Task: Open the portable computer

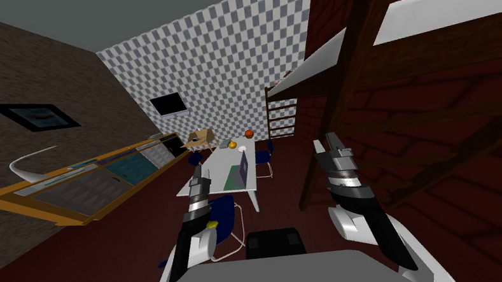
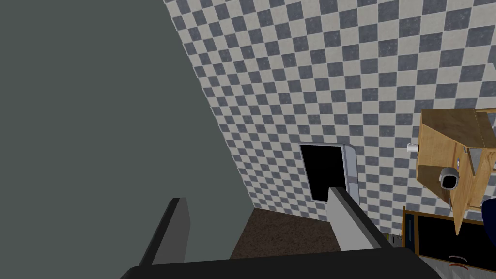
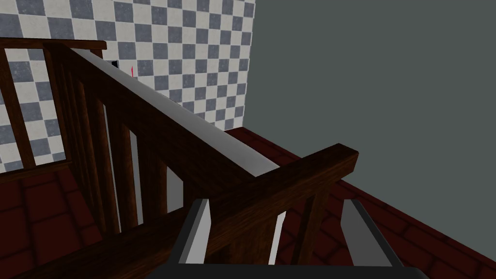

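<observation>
A portable computer (image 1: 239, 174) stands on the near end of a long white table (image 1: 216, 169), its grey lid raised and a green base showing. My left gripper (image 1: 198, 172) is held up in front of me, short of the table's near left corner, fingers (image 2: 346, 218) open and empty. My right gripper (image 1: 328, 144) is raised to the right of the table, beside a dark wooden loft bed (image 1: 400, 77). Its fingers (image 3: 356, 227) stand open with nothing between them, close to a dark wooden rail (image 3: 290, 179).
A blue chair (image 1: 225, 216) stands just before the table's near end and another blue chair (image 1: 264, 158) at its right side. An orange ball (image 1: 249, 133) and small items lie at the far end. A long wooden cabinet (image 1: 89, 180) lines the left wall.
</observation>
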Robot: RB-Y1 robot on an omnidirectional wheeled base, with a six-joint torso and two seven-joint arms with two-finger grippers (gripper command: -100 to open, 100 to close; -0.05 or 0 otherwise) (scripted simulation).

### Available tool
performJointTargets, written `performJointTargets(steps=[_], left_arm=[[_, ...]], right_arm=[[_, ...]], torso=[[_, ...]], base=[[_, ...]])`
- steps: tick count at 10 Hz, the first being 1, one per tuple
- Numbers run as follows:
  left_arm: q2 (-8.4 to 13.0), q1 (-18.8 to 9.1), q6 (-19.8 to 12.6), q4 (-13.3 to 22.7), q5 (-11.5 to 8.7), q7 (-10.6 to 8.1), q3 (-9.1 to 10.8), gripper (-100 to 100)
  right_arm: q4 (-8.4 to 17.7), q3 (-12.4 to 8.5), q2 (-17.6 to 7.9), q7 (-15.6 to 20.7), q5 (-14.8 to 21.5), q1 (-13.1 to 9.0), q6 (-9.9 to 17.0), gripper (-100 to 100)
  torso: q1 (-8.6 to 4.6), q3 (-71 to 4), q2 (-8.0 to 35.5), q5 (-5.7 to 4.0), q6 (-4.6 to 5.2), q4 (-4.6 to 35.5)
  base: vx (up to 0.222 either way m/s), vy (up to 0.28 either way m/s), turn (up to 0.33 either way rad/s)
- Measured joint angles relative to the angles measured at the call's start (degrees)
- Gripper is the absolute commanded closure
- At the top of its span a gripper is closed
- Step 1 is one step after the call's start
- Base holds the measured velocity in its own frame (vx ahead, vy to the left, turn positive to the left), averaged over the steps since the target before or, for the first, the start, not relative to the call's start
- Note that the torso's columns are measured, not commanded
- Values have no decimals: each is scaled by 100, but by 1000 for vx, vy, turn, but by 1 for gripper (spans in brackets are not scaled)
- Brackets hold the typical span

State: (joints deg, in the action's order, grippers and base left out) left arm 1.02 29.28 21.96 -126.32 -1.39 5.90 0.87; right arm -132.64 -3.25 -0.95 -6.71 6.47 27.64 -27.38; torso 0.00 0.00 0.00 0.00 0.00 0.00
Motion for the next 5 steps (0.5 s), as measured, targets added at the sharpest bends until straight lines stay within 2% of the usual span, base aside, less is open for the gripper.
performJointTargets(steps=[2,5], left_arm=[[0,0,0,0,0,0,0,0],[0,0,0,-1,0,0,0,0]], right_arm=[[0,0,0,0,0,0,0,0],[-1,0,0,0,0,0,0,0]], torso=[[0,-1200,597,0,0,600],[0,-3692,1845,0,0,1846]], base=[[0,0,0],[0,0,0]])
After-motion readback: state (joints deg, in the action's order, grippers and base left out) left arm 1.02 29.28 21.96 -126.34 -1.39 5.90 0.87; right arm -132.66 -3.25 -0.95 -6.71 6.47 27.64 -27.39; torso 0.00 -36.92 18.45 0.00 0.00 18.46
